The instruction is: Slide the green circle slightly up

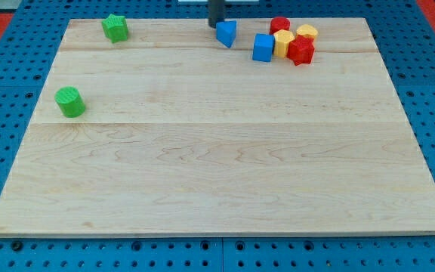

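Observation:
The green circle [70, 102] is a short green cylinder near the left edge of the wooden board [217, 174]. My tip [214, 24] is at the view's top centre, just left of and touching or nearly touching the blue triangle [227, 33]. It is far to the right of and above the green circle. Only the rod's lower end shows; the rest is cut off by the top of the view.
A green star-like block [115, 28] sits at the top left. At the top right a cluster holds a blue cube [263, 47], a yellow block [282, 42], a red star-like block [301, 51], a red cylinder [280, 25] and a yellow hexagon [306, 32].

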